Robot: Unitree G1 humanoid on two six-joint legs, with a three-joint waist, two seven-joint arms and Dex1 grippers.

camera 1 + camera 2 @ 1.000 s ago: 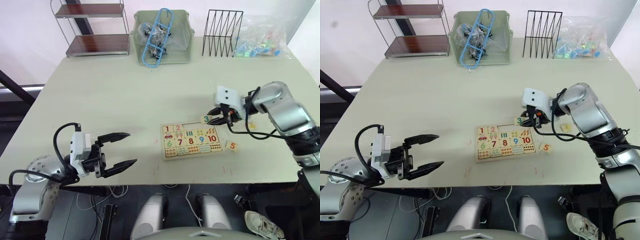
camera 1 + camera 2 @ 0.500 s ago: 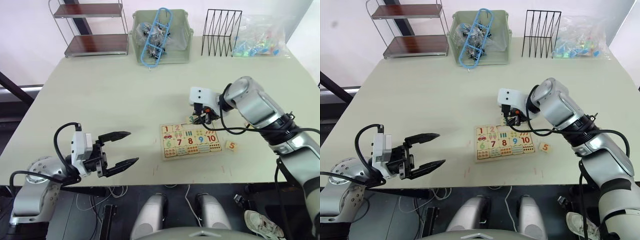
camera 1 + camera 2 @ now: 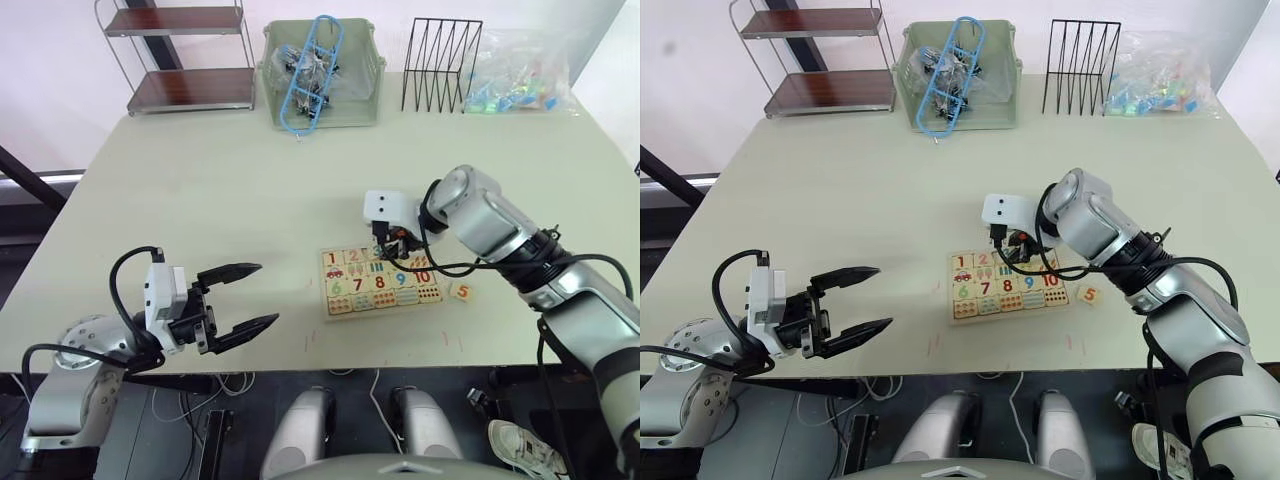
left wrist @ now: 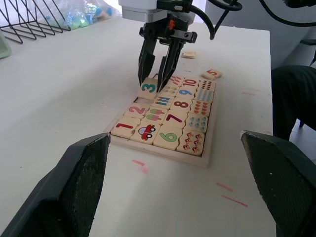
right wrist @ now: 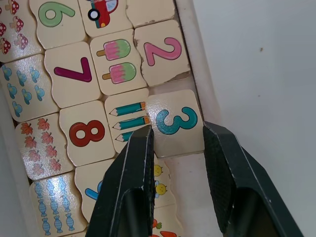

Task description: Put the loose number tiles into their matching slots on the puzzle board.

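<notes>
The puzzle board (image 3: 383,281) lies near the table's front edge, with tiles 1 (image 4: 123,127) and 2 (image 5: 163,52) seated in its far row. My right gripper (image 5: 177,129) is shut on the tile 3 (image 5: 176,120). It holds the tile tilted over the third slot, next to the pencils tile, with one edge touching the board. Tile 5 (image 3: 462,291) lies loose on the table just right of the board. Another loose tile (image 4: 188,54) lies farther off; its digit is unreadable. My left gripper (image 3: 265,293) hangs open and empty at the front left, well away from the board.
Along the table's back edge stand a small shelf (image 3: 185,60), a green bin (image 3: 322,75) holding a blue frame, a black wire rack (image 3: 441,65) and a clear bag of coloured pieces (image 3: 520,80). Bare tabletop lies between the board and these.
My right gripper has carried tile 3 leftward from beside the board's far right corner to over the third slot. The left arm has not moved.
</notes>
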